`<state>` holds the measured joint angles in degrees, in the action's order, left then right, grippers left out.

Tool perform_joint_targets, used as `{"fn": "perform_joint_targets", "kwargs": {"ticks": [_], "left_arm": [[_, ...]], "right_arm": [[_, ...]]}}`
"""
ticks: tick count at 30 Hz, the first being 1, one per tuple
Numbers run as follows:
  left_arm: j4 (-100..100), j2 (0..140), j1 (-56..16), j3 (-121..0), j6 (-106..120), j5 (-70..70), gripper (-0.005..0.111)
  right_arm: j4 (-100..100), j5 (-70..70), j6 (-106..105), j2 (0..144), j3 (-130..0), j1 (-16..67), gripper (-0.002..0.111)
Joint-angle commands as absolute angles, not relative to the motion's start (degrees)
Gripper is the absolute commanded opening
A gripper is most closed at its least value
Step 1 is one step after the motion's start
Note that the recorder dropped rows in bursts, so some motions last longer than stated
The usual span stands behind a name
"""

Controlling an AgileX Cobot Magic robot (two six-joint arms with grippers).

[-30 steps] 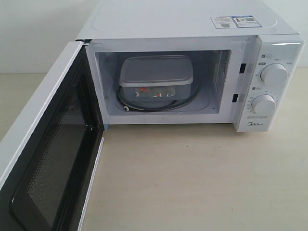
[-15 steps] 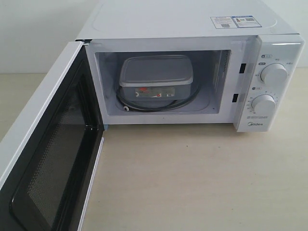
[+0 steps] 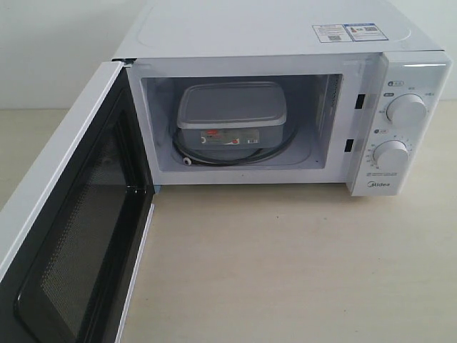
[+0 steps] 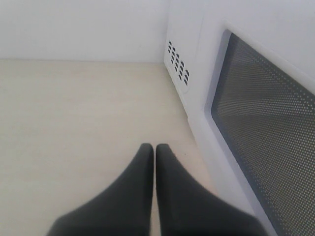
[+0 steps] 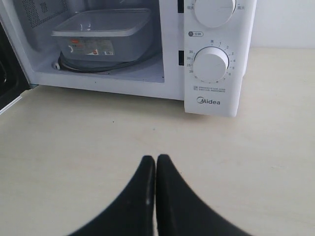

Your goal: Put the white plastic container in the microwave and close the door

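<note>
The white plastic container (image 3: 230, 114) sits inside the cavity of the white microwave (image 3: 285, 36), on the turntable ring; its red-and-dark label faces out. The right wrist view also shows the container (image 5: 103, 34). The door (image 3: 68, 214) stands wide open toward the front left, its dark mesh window facing inward. In the left wrist view the door's outer face with its mesh window (image 4: 266, 128) is right beside my left gripper (image 4: 154, 147), which is shut and empty. My right gripper (image 5: 155, 160) is shut and empty over the tabletop, in front of the dials (image 5: 211, 64). Neither gripper shows in the exterior view.
The pale wooden tabletop (image 3: 300, 264) stretches in front of the microwave. A white wall (image 4: 83, 29) stands behind. The control panel with two round dials (image 3: 405, 111) is at the microwave's right. Vent slots (image 4: 178, 66) mark the microwave's side.
</note>
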<state>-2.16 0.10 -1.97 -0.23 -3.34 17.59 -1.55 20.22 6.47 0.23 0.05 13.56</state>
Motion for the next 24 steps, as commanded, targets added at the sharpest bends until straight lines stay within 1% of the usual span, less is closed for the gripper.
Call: {"fn": "perform_joint_targets", "kwargs": {"ticks": [1, 6, 8, 11, 21, 24], "left_arm": [[-6.04, 0.0, -1.89, -2.56, -3.5, 17.56, 0.004], [-13.35, 0.0, -1.89, -15.3, -3.68, 19.48, 0.004], [-12.61, 0.0, -1.89, -18.05, -3.4, 18.44, 0.004], [-12.61, 0.0, -1.89, -18.57, -3.4, 14.76, 0.004], [-12.61, 0.0, -1.89, -18.57, -3.4, 12.32, 0.004], [-15.36, 0.0, -1.89, -18.57, -3.5, 8.06, 0.004]], "right_arm": [[-1.79, 19.99, 6.33, 0.0, 0.0, 13.16, 0.0], [-1.79, 19.99, 6.33, 0.0, 0.0, 13.16, 0.0], [-1.79, 19.99, 6.33, 0.0, 0.0, 13.16, 0.0], [-1.79, 19.99, 6.33, 0.0, 0.0, 13.16, 0.0], [-1.79, 19.99, 6.33, 0.0, 0.0, 13.16, 0.0], [-1.79, 19.99, 6.33, 0.0, 0.0, 13.16, 0.0]]}}
